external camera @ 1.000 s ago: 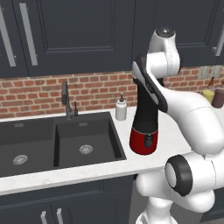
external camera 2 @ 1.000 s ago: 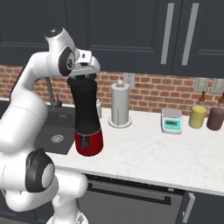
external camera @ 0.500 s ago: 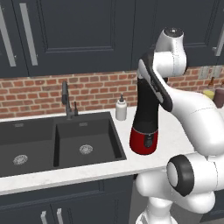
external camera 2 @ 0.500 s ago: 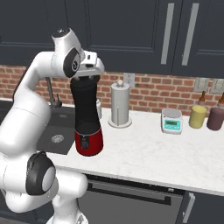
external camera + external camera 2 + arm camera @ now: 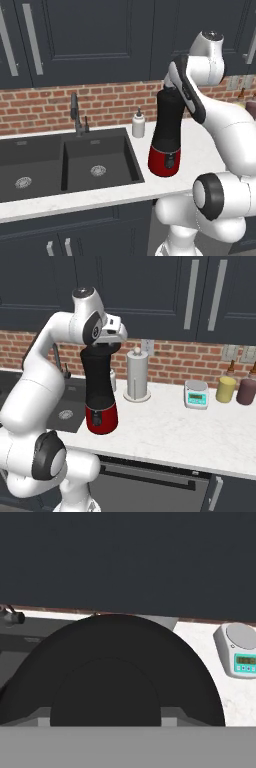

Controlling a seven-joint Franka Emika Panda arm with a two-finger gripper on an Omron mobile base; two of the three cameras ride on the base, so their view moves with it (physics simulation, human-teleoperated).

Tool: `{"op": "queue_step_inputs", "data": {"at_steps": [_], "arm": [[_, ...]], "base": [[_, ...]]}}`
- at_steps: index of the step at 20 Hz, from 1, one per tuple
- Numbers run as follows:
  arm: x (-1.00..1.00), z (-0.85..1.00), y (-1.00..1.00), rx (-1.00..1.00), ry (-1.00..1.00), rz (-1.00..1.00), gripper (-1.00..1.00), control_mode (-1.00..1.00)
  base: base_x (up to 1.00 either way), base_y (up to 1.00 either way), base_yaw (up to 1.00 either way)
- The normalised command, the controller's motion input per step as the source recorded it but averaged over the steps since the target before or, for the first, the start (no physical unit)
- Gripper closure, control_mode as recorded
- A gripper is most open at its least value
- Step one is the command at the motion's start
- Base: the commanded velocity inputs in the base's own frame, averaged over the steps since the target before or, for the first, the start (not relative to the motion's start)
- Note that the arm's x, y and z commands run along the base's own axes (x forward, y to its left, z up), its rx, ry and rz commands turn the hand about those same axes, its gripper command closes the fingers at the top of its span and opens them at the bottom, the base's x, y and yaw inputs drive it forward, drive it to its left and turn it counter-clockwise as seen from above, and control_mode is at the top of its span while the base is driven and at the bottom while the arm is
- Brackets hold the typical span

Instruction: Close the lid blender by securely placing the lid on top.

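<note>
The blender (image 5: 165, 135) stands on the white counter just right of the sink, with a red base and a tall black jar (image 5: 98, 376). My gripper (image 5: 103, 345) sits right over the jar's rim, at the top of the jar (image 5: 169, 91). In the hand view the lid (image 5: 115, 662) is a wide round black disc directly under the hand, with a raised round centre. The gripper is shut on the lid, and its fingertips are in front of the disc, on either side of the raised centre. I cannot tell whether the lid rests fully on the rim.
A black double sink (image 5: 95, 160) with a faucet (image 5: 75, 112) lies to the left, and a white soap bottle (image 5: 138, 125) stands behind the blender. Right of it are a paper towel holder (image 5: 137, 376), a small scale (image 5: 196, 394) and two jars (image 5: 226, 389). Dark cabinets hang overhead.
The arm's upper joint and the hand have drifted a little to the right over the jar top. The blender has not moved.
</note>
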Motion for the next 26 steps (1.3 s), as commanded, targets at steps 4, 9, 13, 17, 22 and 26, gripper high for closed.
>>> {"op": "queue_step_inputs", "data": {"at_steps": [4,9,13,17,22,26], "arm": [[-0.01,-0.09,0.03,0.0,0.0,0.0,1.0,-1.0],[-0.11,-0.26,0.23,0.0,0.0,0.0,1.0,-1.0],[-0.03,-0.15,0.3,0.0,0.0,0.0,1.0,-1.0],[0.0,-0.12,0.2,0.0,0.0,0.0,1.0,-1.0],[0.01,0.0,0.15,0.0,0.0,0.0,1.0,-1.0],[0.0,0.04,0.11,0.0,0.0,0.0,1.0,-1.0]], "base": [[0.0,0.0,0.0],[0.0,0.0,0.0],[0.0,0.0,0.0],[0.0,0.0,0.0],[0.0,0.0,0.0],[0.0,0.0,0.0]]}}
